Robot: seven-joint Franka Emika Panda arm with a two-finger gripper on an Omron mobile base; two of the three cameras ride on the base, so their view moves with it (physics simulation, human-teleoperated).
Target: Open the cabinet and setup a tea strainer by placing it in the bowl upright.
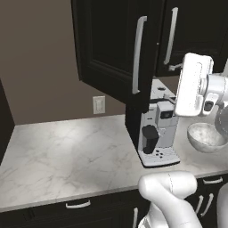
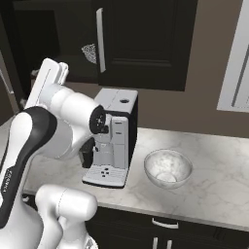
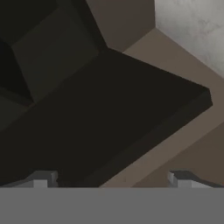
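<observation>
The black cabinet (image 1: 111, 49) hangs above the counter with its left door swung out, long silver handle (image 1: 139, 53) facing me. Inside the open cabinet (image 2: 48, 34) a silver mesh tea strainer (image 2: 89, 52) lies on the shelf just left of the door's edge. The white marbled bowl (image 1: 205, 136) stands empty on the counter right of the coffee machine, also seen as the bowl (image 2: 168, 168). My white hand (image 1: 193, 84) is raised in front of the cabinet's lower edge, well above the bowl. In the hand view my gripper (image 3: 112, 179) is open, fingertips (image 3: 41, 179) far apart, nothing between them, facing dark cabinet panels.
A black and silver coffee machine (image 1: 158, 129) stands on the marble counter (image 1: 67, 156) under the open door. A second closed door with its handle (image 1: 170, 35) is to the right. A wall outlet (image 1: 99, 104) sits on the brown wall. Drawers run below the counter's front edge.
</observation>
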